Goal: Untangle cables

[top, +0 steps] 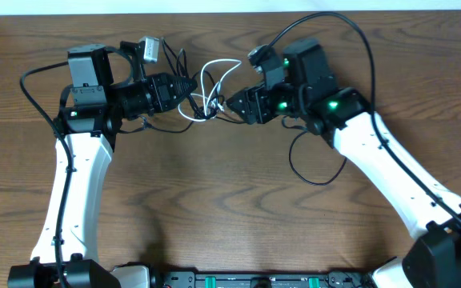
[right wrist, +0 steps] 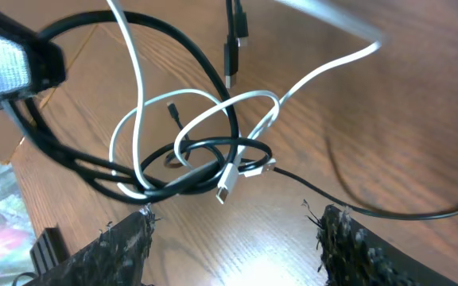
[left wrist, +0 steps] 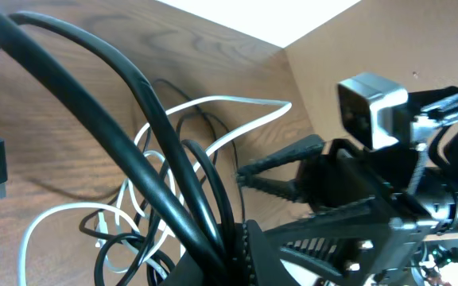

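Black and white cables (top: pixel 206 102), light and limp, lie knotted at upper centre of the overhead frame, the left gripper (top: pixel 187 89) clenched on black strands, the right gripper (right wrist: pixel 235 216) spread and empty beside them; the silver-tipped white plug (right wrist: pixel 227 184) looks the likeliest hold.

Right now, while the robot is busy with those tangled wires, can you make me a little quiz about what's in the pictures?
1. True or false: the right fingers are clamped shut on the white cable.
2. Pick one: what colour are most of the cables in the tangle? A) red B) black C) green
3. Fill in the gap: the ____ fingers are shut on the black cables.

Key
1. False. The right fingers stand apart with nothing between them.
2. B
3. Left. The left fingers hold the black cables.
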